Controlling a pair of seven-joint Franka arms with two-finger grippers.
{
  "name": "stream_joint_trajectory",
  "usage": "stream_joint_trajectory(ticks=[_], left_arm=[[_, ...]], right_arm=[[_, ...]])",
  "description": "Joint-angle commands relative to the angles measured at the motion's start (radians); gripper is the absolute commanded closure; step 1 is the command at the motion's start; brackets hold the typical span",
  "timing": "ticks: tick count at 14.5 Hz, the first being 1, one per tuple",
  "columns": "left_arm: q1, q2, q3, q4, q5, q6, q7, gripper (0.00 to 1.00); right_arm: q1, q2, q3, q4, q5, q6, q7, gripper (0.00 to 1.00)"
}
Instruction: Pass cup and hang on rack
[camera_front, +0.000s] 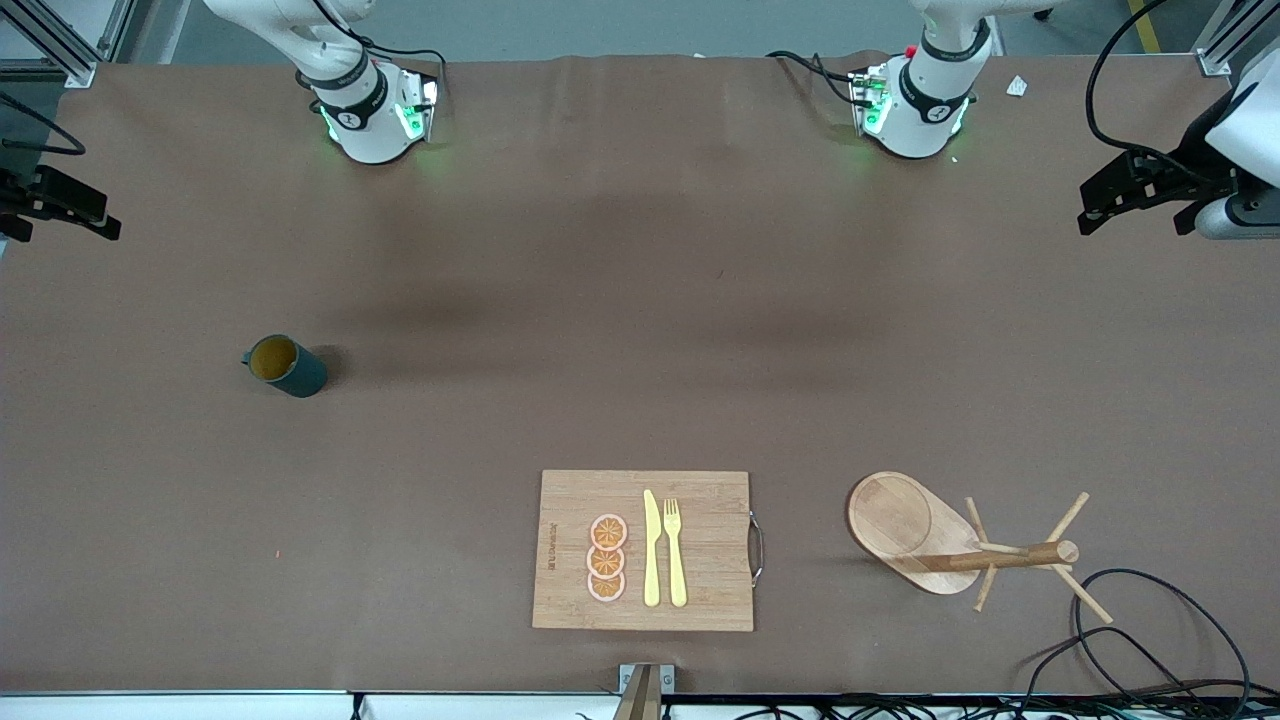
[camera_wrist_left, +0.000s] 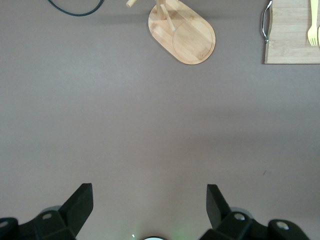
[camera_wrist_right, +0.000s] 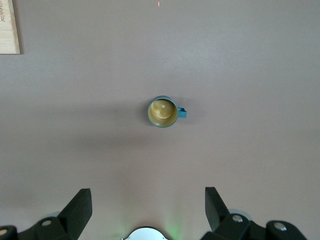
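Toward the right arm's end stands the cup (camera_front: 286, 366) upright, holding nothing, while right gripper (camera_wrist_right: 147, 210) and left gripper (camera_wrist_left: 149, 209) wait aloft, jaws spread.

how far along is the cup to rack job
Nothing looks done yet. The cup stands untouched on the table toward the right arm's end; the rack holds nothing. The right tool is open high over the cup, the left tool open and waiting. Pickup, handover and hanging remain.
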Motion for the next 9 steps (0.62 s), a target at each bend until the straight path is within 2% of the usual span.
stream_joint_trajectory(ticks=[1,9], left_arm=[[-0.005,0.017,-0.011,0.034,-0.007,-0.013,0.000,0.00],[-0.003,0.032,-0.007,0.040,-0.014,-0.011,-0.003,0.00]], right_arm=[[0.005,-0.029,-0.001,-0.033,0.000,0.009,-0.009,0.00],[0.008,-0.029,-0.001,-0.033,-0.008,0.009,-0.009,0.00]])
